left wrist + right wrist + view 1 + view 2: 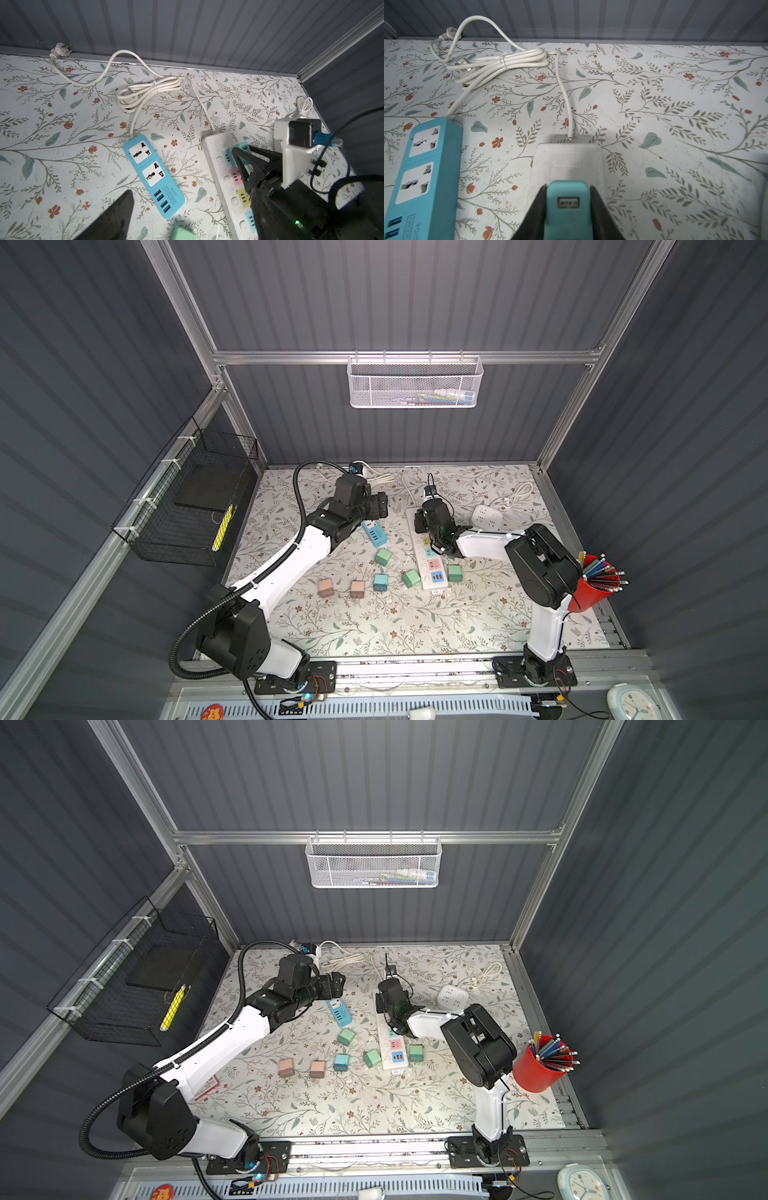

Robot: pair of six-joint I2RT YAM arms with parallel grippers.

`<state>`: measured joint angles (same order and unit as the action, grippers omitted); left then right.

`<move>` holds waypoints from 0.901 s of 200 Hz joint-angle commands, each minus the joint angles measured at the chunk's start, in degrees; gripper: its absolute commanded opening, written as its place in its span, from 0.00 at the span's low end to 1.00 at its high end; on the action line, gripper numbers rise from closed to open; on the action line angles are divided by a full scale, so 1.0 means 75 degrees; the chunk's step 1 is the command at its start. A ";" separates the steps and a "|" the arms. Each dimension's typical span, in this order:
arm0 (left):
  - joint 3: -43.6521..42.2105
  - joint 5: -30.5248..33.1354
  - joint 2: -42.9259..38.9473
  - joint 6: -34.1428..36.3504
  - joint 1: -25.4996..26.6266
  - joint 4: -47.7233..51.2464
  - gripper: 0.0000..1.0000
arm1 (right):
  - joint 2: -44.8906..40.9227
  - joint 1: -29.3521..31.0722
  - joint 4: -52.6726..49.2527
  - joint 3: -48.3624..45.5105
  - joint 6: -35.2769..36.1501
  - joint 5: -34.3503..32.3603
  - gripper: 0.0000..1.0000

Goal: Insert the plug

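1. Right gripper: clenched on the teal plug between its jaws; white power strip directly beneath; seating depth unclear.
2. Left gripper: jaws spread, empty.
3. Apparently remaining: press home, release.

The blue power strip carries one printed label beside its USB ports. In the left wrist view the label reads "S204" in large characters. A smaller line beside it ends in "SOCKET"; its first word is illegible. In the right wrist view the same label is cut by the frame edge. The clock dial is too small to read.
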<state>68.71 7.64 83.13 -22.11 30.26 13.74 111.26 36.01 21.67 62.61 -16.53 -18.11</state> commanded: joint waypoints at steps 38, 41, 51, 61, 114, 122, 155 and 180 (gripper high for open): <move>-0.0067 -0.0034 -0.0083 0.0145 -0.0043 -0.0039 0.89 | -0.0011 0.0013 -0.1045 -0.0016 -0.0133 0.0301 0.12; -0.0067 -0.0044 -0.0088 0.0135 -0.0047 -0.0039 0.89 | -0.0037 0.0012 -0.1058 -0.0031 -0.0128 0.0296 0.12; -0.0066 -0.0057 -0.0114 0.0127 -0.0050 -0.0039 0.89 | -0.0057 0.0009 -0.1024 -0.0050 -0.0127 0.0233 0.12; -0.0072 -0.0069 -0.0132 0.0124 -0.0045 -0.0047 0.89 | -0.0046 -0.0008 -0.1062 -0.0013 -0.0105 0.0176 0.12; -0.0083 -0.0084 -0.0203 0.0123 -0.0039 -0.0053 0.89 | -0.0017 -0.0132 -0.1103 0.0282 -0.0021 0.0114 0.12; -0.0080 -0.0074 -0.0220 0.0124 -0.0043 -0.0052 0.89 | 0.0060 -0.0129 -0.0966 0.0280 0.0024 0.0068 0.12; -0.0099 -0.0046 -0.0245 0.0124 -0.0040 -0.0069 0.89 | -0.0313 -0.0178 -0.0740 0.0177 -0.0171 0.0153 0.12; -0.0085 -0.0046 -0.0224 0.0124 -0.0039 -0.0073 0.89 | -0.0503 -0.0194 -0.0581 0.0167 -0.0176 0.0203 0.12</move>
<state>68.71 7.60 83.13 -22.11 30.26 13.74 110.21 34.92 17.39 64.01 -17.26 -16.93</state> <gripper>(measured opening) 0.887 0.296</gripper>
